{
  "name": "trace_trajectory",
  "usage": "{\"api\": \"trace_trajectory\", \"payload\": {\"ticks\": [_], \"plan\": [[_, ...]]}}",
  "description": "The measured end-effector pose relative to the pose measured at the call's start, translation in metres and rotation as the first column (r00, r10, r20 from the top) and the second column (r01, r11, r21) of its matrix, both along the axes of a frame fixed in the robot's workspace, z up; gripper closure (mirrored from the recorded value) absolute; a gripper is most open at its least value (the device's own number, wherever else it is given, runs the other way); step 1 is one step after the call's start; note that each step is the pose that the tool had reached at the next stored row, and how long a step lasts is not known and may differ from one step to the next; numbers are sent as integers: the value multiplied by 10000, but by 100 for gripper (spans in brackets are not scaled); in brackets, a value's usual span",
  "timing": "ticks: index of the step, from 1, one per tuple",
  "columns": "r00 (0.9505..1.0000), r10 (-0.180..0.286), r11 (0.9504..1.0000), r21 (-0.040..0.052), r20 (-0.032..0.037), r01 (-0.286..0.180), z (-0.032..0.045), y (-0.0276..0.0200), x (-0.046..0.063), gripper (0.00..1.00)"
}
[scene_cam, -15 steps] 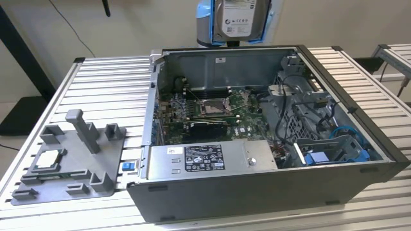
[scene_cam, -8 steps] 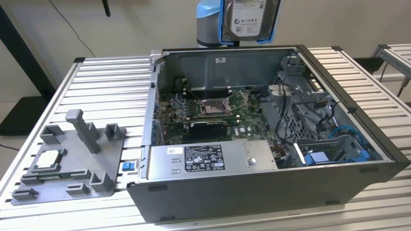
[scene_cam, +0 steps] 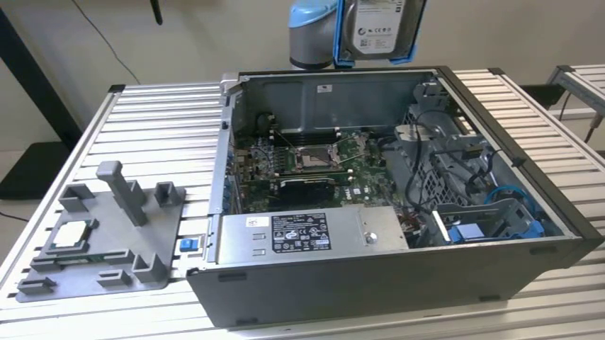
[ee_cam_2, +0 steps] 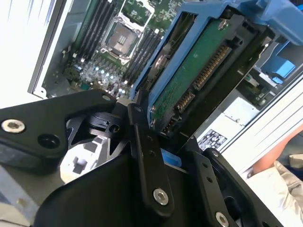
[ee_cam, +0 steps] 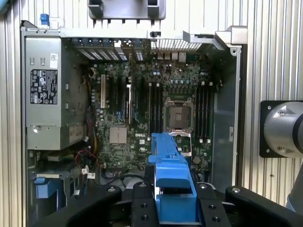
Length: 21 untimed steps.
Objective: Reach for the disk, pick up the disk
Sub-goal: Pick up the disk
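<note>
- One disk (scene_cam: 379, 28), in its blue carrier, hangs above the open computer case (scene_cam: 511, 234), clamped by the gripper (ee_cam_2: 163, 142).
- Judged from this, hold firmly and level, clear of the case's walls.

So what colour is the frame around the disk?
Blue, clearest in the first wrist view, around the disk.

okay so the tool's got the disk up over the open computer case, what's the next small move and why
Probably a short, slow lift straight up while keeping the grip. In the exterior view the disk hangs in its blue carrier above the case's back wall, and in the second wrist view the tool clamps one end, so the motherboard lies directly below.
</note>
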<state>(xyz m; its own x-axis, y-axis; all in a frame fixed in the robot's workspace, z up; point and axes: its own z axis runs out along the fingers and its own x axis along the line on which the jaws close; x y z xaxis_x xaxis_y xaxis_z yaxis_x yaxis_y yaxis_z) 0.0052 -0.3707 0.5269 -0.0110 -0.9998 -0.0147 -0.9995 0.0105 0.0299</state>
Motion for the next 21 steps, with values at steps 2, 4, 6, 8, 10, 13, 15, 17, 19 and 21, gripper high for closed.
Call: {"api": "trace_trajectory", "payload": {"ticks": [2,4,6,8,10,13,15,17,19,21], "plan": [[10000,0,10000,-7,-1,0,2,0,29,100],[10000,0,10000,-32,-4,0,13,0,56,100],[10000,0,10000,-45,-7,0,21,0,86,100],[10000,0,10000,-42,-7,0,21,0,141,100],[10000,-1,10000,-43,-14,1,22,0,218,100],[10000,0,10000,-43,-29,0,22,0,339,100],[10000,1,10000,-43,-40,-1,22,0,420,100],[10000,1,10000,-43,-51,-1,22,0,499,100],[10000,0,10000,-43,-61,0,22,0,578,100],[10000,0,10000,-43,-71,-1,22,0,655,100]]}}
